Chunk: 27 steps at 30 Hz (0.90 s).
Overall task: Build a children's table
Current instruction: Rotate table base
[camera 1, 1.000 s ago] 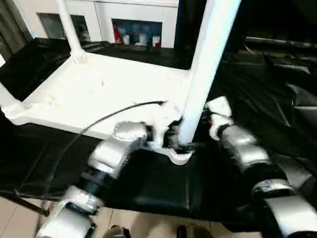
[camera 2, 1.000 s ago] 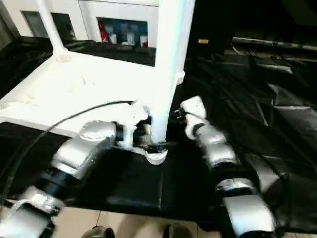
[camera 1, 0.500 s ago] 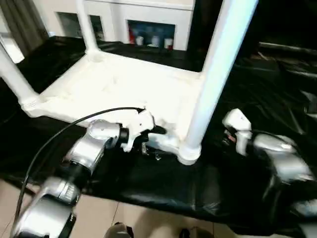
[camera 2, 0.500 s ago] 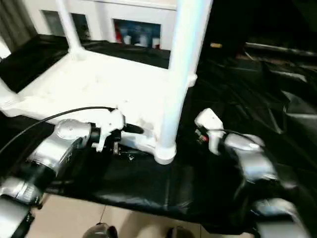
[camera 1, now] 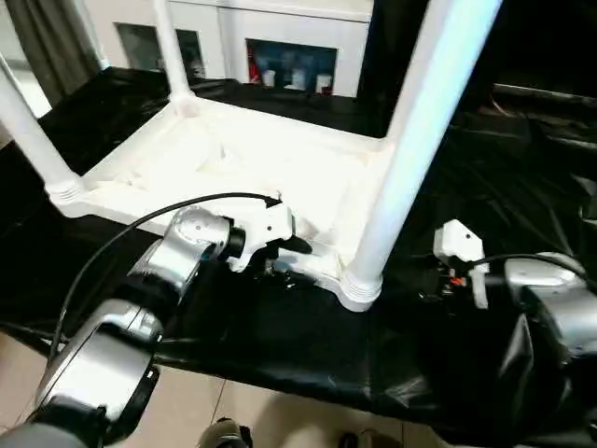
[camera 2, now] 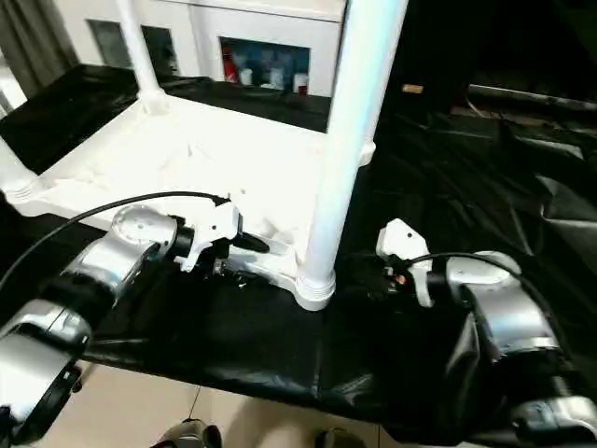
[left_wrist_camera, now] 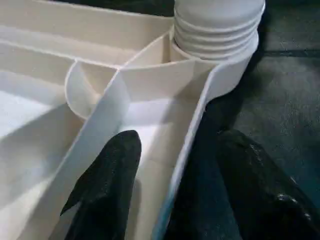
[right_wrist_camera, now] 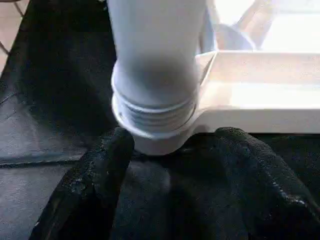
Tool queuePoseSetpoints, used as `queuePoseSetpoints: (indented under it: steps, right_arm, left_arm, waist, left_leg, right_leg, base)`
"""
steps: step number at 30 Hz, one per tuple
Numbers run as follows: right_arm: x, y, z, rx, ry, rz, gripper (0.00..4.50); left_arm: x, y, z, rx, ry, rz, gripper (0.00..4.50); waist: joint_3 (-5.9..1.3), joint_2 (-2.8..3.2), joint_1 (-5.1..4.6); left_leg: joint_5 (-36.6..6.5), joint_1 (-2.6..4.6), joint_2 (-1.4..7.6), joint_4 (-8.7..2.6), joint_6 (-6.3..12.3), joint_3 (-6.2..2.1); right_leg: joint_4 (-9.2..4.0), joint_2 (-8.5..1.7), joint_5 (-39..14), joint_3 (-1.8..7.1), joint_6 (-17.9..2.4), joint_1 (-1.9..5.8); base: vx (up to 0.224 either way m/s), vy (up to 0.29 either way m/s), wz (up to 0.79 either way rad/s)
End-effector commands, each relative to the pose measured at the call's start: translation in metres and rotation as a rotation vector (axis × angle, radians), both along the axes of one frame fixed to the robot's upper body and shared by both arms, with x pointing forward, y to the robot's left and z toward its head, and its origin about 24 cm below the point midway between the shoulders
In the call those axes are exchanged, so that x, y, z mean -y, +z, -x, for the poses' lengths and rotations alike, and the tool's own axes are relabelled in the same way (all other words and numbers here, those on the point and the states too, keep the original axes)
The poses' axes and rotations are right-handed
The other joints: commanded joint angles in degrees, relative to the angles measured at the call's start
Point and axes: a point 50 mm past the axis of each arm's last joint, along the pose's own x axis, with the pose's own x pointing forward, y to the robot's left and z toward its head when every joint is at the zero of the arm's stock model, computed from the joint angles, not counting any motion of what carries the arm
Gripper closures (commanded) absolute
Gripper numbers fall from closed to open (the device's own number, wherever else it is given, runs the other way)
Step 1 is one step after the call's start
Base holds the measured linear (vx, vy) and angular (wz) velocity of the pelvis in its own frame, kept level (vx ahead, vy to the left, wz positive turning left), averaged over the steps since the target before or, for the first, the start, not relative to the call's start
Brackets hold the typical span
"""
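The children's table (camera 1: 233, 163) lies upside down on the black-covered tabletop (camera 1: 280, 336). Three legs stand in their sockets; the fourth corner is hidden. The left gripper (left_wrist_camera: 172, 185) straddles the rim near the front leg (camera 1: 410, 140); the right gripper (right_wrist_camera: 170, 170) is spread, holding nothing.

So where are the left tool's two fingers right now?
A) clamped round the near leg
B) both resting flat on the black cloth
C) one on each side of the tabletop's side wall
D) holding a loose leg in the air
C: in the left wrist view one finger sits inside the upturned tabletop and the other outside its wall, beside the near leg; the left tool is at that edge.
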Motion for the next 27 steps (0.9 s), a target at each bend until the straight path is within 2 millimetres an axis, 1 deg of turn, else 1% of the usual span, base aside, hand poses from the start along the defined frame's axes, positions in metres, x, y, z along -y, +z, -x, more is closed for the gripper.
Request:
queuePoseSetpoints:
  steps: [1, 2, 3, 4, 5, 6, 7, 8, 9, 11, 14, 15, 16, 17, 18, 19, 20, 21, 23, 24, 25, 27]
  right_arm:
    - [0.0, 0.004, 0.005, -0.019, 0.032, 0.002, 1.41]
    - [0.001, 0.004, 0.006, -0.021, 0.033, 0.002, 1.41]
    - [0.001, 0.004, 0.006, -0.023, 0.033, 0.003, 1.41]
    - [0.001, 0.004, 0.007, -0.027, 0.034, 0.005, 1.41]
    - [0.001, 0.004, 0.007, -0.029, 0.034, 0.006, 1.41]
    - [0.001, 0.004, 0.008, -0.033, 0.035, 0.008, 1.41]
    - [0.001, 0.003, 0.009, -0.037, 0.036, 0.009, 1.41]
    - [0.001, 0.003, 0.01, -0.039, 0.037, 0.01, 1.41]
    - [0.0, 0.003, 0.01, -0.041, 0.038, 0.011, 1.41]
    - [0.0, 0.004, 0.011, -0.045, 0.039, 0.012, 1.41]
    - [0.0, 0.004, 0.013, -0.049, 0.04, 0.017, 1.41]
    - [0.0, 0.003, 0.013, -0.052, 0.041, 0.021, 1.41]
    - [0.0, 0.003, 0.014, -0.053, 0.041, 0.022, 1.41]
    - [-0.001, 0.003, 0.014, -0.053, 0.04, 0.023, 1.41]
    - [-0.001, 0.003, 0.014, -0.053, 0.04, 0.023, 1.41]
    - [-0.001, 0.003, 0.014, -0.054, 0.04, 0.023, 1.41]
    - [-0.001, 0.003, 0.015, -0.055, 0.04, 0.022, 1.41]
    - [-0.001, 0.003, 0.015, -0.055, 0.04, 0.021, 1.41]
    - [-0.001, 0.003, 0.015, -0.056, 0.041, 0.019, 1.41]
    - [-0.002, 0.003, 0.015, -0.056, 0.041, 0.018, 1.41]
    - [-0.002, 0.003, 0.015, -0.053, 0.041, 0.018, 1.41]
    - [-0.003, 0.003, 0.014, -0.031, 0.033, 0.015, 1.41]
  left_arm:
    - [0.004, 0.003, -0.002, -0.012, -0.042, -0.023, 1.85]
    - [0.004, 0.004, -0.002, -0.016, -0.045, -0.023, 2.0]
    - [0.004, 0.004, -0.003, -0.016, -0.049, -0.021, 2.0]
    - [0.006, 0.005, -0.003, -0.022, -0.054, -0.017, 2.08]
    - [0.006, 0.005, -0.003, -0.026, -0.057, -0.016, 2.24]
    - [0.007, 0.006, -0.004, -0.028, -0.062, -0.017, 2.24]
    - [0.009, 0.006, -0.004, -0.034, -0.069, -0.022, 2.37]
    - [0.01, 0.006, -0.005, -0.037, -0.075, -0.026, 2.47]
    - [0.011, 0.006, -0.005, -0.038, -0.078, -0.03, 2.51]
    - [0.013, 0.006, -0.006, -0.052, -0.085, -0.041, 2.61]
    - [0.014, 0.004, -0.006, -0.055, -0.09, -0.062, 2.95]
    - [0.013, 0.001, -0.006, -0.051, -0.091, -0.104, 3.0]
    - [0.013, 0.001, -0.006, -0.051, -0.091, -0.113, 3.14]
    - [0.012, -0.001, -0.006, -0.049, -0.087, -0.13, 3.14]
    - [0.012, -0.002, -0.006, -0.045, -0.082, -0.141, 3.29]
    - [0.011, -0.003, -0.006, -0.044, -0.078, -0.149, 3.4]
    - [0.011, -0.004, -0.007, -0.041, -0.072, -0.159, 3.46]
    - [0.01, -0.005, -0.007, -0.042, -0.068, -0.165, 3.47]
    - [0.01, -0.006, -0.007, -0.05, -0.062, -0.168, 3.73]
    - [0.009, -0.006, -0.006, -0.057, -0.058, -0.166, 3.73]
    - [0.009, -0.007, -0.006, -0.067, -0.052, -0.162, 3.87]
    - [0.006, -0.011, -0.005, -0.094, -0.031, -0.169, 3.92]
  waist:
    - [-5.41, -0.54, 0.36]
    - [-5.35, -0.55, 0.39]
    - [-5.3, -0.56, 0.41]
    - [-5.33, -0.24, 0.42]
    - [-5.36, -0.35, 0.43]
    - [-5.39, -0.45, 0.47]
    - [-5.31, -0.2, 0.48]
    - [-5.37, -0.33, 0.51]
    - [-5.39, -0.18, 0.57]
    - [-5.41, -0.34, 0.54]
    - [-5.46, -0.37, 0.57]
    - [-5.54, 0.04, 0.53]
    - [-5.53, -0.06, 0.51]
    - [-5.5, -0.04, 0.5]
    - [-5.5, -0.03, 0.53]
    - [-5.49, -0.08, 0.51]
    - [-5.54, -0.07, 0.51]
    - [-5.5, -0.06, 0.51]
    - [-5.48, -0.07, 0.45]
    - [-5.45, -0.1, 0.39]
    - [-5.39, -0.14, 0.36]
    - [-5.39, -0.06, 0.3]
  left_leg:
    - [-12.7, 1.1, 1.04, -3.58, 3.6, -0.6]
    - [-12.9, 1.1, 1.08, -3.64, 3.6, -0.63]
    - [-13.4, 1.13, 1.15, -3.67, 3.38, -0.68]
    - [-13.6, 1.16, 1.15, -3.69, 3.15, -0.68]
    - [-13.7, 1.17, 1.16, -3.68, 3.05, -0.72]
    - [-13.6, 1.1, 1.11, -3.67, 3.07, -0.74]
    - [-13.6, 1.1, 1.06, -3.67, 3.12, -0.73]
    - [-13.6, 1.15, 1.07, -3.64, 3.13, -0.72]
    - [-13.7, 1.13, 1.07, -3.62, 3.01, -0.79]
    - [-13.5, 1.06, 1.03, -3.63, 3.13, -0.8]
    - [-12.8, 0.93, 1.05, -3.61, 3.49, -0.85]
    - [-12.9, 1.07, 1.06, -3.59, 3.53, -0.86]
    - [-13.0, 1.06, 1.1, -3.62, 3.53, -0.91]
    - [-13.2, 1.06, 1.1, -3.64, 3.57, -0.92]
    - [-13.4, 1.12, 1.1, -3.62, 3.51, -0.9]
    - [-13.4, 1.04, 1.08, -3.62, 3.51, -0.93]
    - [-13.3, 1.0, 1.11, -3.62, 3.52, -0.95]
    - [-13.5, 1.02, 1.05, -3.59, 3.5, -0.92]
    - [-13.6, 1.05, 1.08, -3.67, 3.41, -0.97]
    - [-13.7, 1.02, 1.05, -3.67, 3.42, -0.95]
    - [-14.0, 1.03, 1.0, -3.68, 3.38, -0.94]
    - [-13.8, 1.0, 1.05, -3.72, 3.3, -1.0]
  right_leg:
    - [-4.48, -2.59, -11.7, 1.9, -13.7, 3.49]
    - [-4.51, -2.62, -12.0, 1.92, -13.7, 3.45]
    - [-4.55, -2.73, -12.9, 1.86, -13.7, 3.41]
    - [-4.69, -2.68, -13.1, 1.86, -13.7, 3.39]
    - [-4.59, -2.68, -12.8, 1.84, -13.8, 3.39]
    - [-4.55, -2.7, -12.7, 1.82, -13.9, 3.49]
    - [-4.65, -2.67, -13.0, 1.83, -13.8, 3.42]
    - [-4.67, -2.7, -12.9, 1.83, -13.8, 3.47]
    - [-4.66, -2.79, -13.2, 1.76, -13.8, 3.54]
    - [-4.72, -2.72, -13.1, 1.72, -13.6, 3.6]
    - [-4.56, -2.76, -12.0, 1.71, -13.7, 3.72]
    - [-4.71, -2.69, -11.6, 1.69, -13.9, 3.64]
    - [-4.51, -2.66, -10.9, 1.66, -14.2, 3.69]
    - [-4.6, -2.68, -10.9, 1.64, -14.2, 3.67]
    - [-4.65, -2.72, -11.2, 1.63, -14.3, 3.65]
    - [-4.64, -2.75, -11.3, 1.59, -14.3, 3.76]
    - [-4.63, -2.77, -11.1, 1.58, -14.4, 3.8]
    - [-4.69, -2.76, -11.4, 1.55, -14.3, 3.76]
    - [-4.75, -2.79, -12.0, 1.51, -14.2, 3.8]
    - [-4.78, -2.76, -12.1, 1.5, -14.2, 3.79]
    - [-4.9, -2.78, -13.2, 1.48, -13.8, 3.78]
    - [-4.94, -2.86, -13.6, 1.51, -13.5, 3.78]
  base:
    - [0.0, 0.0, 0.0]
    - [0.0, 0.0, 0.0]
    - [0.0, 0.0, 0.0]
    - [0.0, 0.0, 0.0]
    - [0.0, 0.0, 0.0]
    - [0.0, 0.0, 0.0]
    - [0.0, 0.0, 0.0]
    - [0.0, 0.0, 0.0]
    - [0.0, 0.0, 0.0]
    - [0.0, 0.0, 0.0]
    - [0.0, 0.0, 0.0]
    - [0.0, 0.0, 0.0]
    - [0.0, 0.0, 0.0]
    - [0.0, 0.0, 0.0]
    - [0.0, 0.0, 0.0]
    - [0.0, 0.0, 0.0]
    - [0.0, 0.0, 0.0]
    - [0.0, 0.0, 0.0]
    - [0.0, 0.0, 0.0]
    - [0.0, 0.0, 0.0]
    - [0.0, 0.0, 0.0]
    - [0.0, 0.0, 0.0]
